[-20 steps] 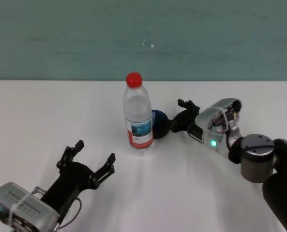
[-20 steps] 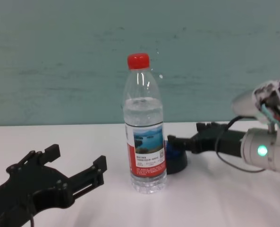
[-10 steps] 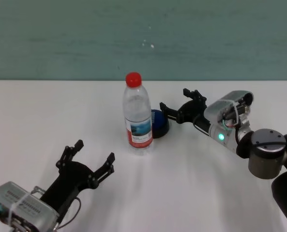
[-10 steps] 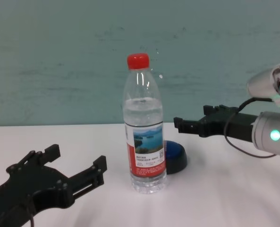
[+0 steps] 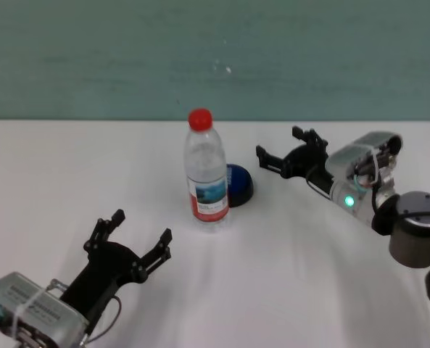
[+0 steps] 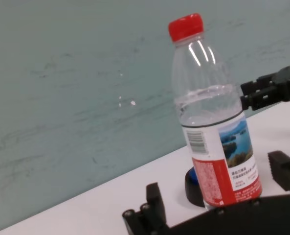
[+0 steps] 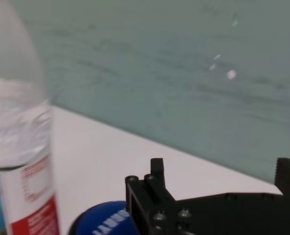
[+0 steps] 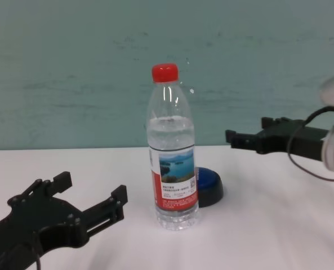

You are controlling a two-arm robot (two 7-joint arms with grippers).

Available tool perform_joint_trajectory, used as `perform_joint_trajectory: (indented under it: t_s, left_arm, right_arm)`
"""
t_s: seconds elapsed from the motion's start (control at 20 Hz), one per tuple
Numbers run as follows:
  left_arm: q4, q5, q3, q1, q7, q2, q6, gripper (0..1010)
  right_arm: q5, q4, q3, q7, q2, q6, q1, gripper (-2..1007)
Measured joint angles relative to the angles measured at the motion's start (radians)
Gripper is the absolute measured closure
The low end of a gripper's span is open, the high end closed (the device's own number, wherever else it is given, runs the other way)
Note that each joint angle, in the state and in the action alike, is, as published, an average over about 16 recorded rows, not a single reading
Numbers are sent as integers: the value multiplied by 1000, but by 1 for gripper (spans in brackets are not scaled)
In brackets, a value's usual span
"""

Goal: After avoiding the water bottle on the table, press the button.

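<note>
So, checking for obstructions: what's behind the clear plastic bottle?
Behind the clear red-capped water bottle sits the low blue dome button on its black base; the bottle covers the button's left part.

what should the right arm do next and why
Probably keep drawing the right gripper back toward its own side, away from the button. It hangs open in the air, apart from the button and the upright water bottle. The left gripper sits open near the table's front. Whether the button was pressed can't be told.
</note>
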Motion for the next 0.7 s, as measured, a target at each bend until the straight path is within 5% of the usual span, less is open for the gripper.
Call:
perform_joint_trajectory:
  t_s: [0.3, 0.7]
  left_arm:
    - [0, 0, 0, 0, 0, 0, 0, 10]
    - [0, 0, 0, 0, 0, 0, 0, 10]
  right_arm:
    - [38, -99, 47, -7, 50, 12, -66, 2]
    - [102, -277, 123, -22, 122, 11, -212, 2]
